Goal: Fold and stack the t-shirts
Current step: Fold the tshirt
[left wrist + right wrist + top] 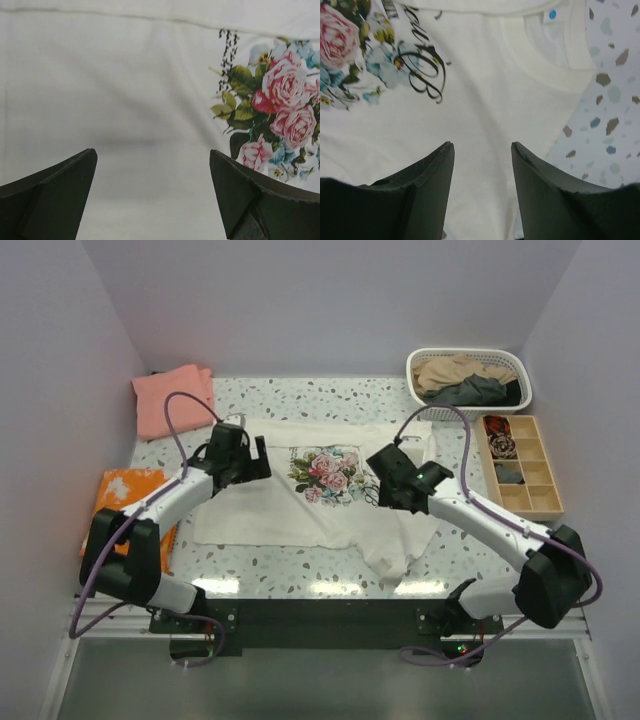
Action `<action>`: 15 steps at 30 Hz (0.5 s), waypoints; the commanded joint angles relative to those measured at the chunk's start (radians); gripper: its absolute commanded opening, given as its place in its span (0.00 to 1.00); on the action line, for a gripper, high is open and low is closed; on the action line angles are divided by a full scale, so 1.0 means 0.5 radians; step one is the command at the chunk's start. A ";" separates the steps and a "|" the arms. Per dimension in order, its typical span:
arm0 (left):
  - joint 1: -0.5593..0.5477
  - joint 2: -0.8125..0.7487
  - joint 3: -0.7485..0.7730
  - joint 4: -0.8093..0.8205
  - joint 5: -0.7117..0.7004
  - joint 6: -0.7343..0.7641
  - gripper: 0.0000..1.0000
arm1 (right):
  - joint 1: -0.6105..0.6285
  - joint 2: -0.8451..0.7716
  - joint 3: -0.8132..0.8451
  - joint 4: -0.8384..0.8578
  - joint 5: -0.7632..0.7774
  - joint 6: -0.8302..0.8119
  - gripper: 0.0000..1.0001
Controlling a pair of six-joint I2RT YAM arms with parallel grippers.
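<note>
Both sets of fingers are spread with nothing between them. The left fingers (55,195) hang over the plain body of the cream t-shirt (290,520), just beside its rose print (330,472). The right fingers (420,190) hang over the chest below the collar (545,75), narrower apart than the left pair. Neither pair's tips touch the cloth.

The cream t-shirt lies front up in the middle of the terrazzo worktop (285,562), turned sideways. One sleeve trails toward the near edge and the collar is at the right, reaching the bare worktop there. My right wrist view shows black script lettering (425,75) beside the roses and a small blue dot on the neck label (552,14).

At the near left an orange patterned cloth (128,488) lies partly under my left arm. On the right, well apart from the shirt, sits a wooden divided tray (523,513) with small items in some compartments.

Farther back, the salmon-pink t-shirt (172,400) lies folded in the far left corner. In the far right corner a white basket (465,353) holds a tan garment (450,370) and a dark grey garment (475,392), both crumpled.
</note>
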 commanded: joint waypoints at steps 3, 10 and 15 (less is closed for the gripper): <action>0.000 0.376 0.397 0.272 -0.199 0.031 1.00 | -0.283 0.420 0.216 0.758 0.059 -0.396 0.54; 0.089 0.649 0.486 0.500 -0.197 0.059 1.00 | -0.609 0.862 0.425 0.971 -0.232 -0.506 0.53; 0.172 0.855 0.535 0.653 -0.160 0.071 1.00 | -0.713 1.212 0.667 0.971 -0.334 -0.546 0.53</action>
